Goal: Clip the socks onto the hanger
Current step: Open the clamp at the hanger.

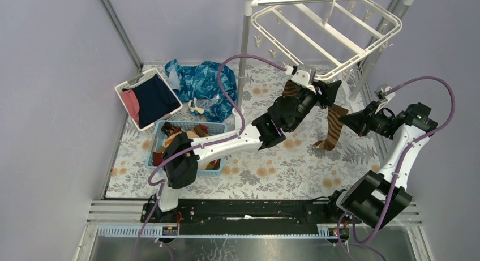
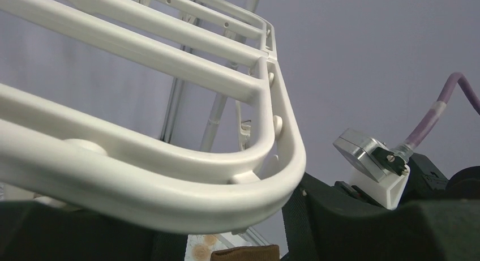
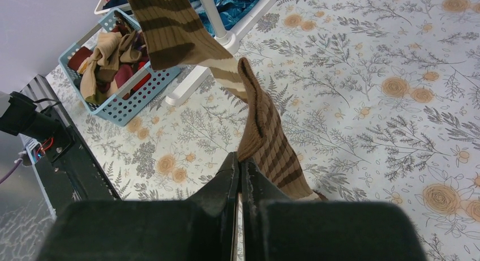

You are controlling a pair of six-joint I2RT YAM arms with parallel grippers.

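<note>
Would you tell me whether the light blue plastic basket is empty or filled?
Filled: tan, brown and dark red socks lie heaped inside the basket's lattice walls.

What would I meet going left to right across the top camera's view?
white bin → upright pole → striped sock → right gripper. The basket, the blue cloth and the left gripper overlap their neighbours, so I have left them out.

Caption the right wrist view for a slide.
Shut right gripper beside a hanging brown dark-striped sock, blue plastic basket of socks beyond on the floral table cover.
</note>
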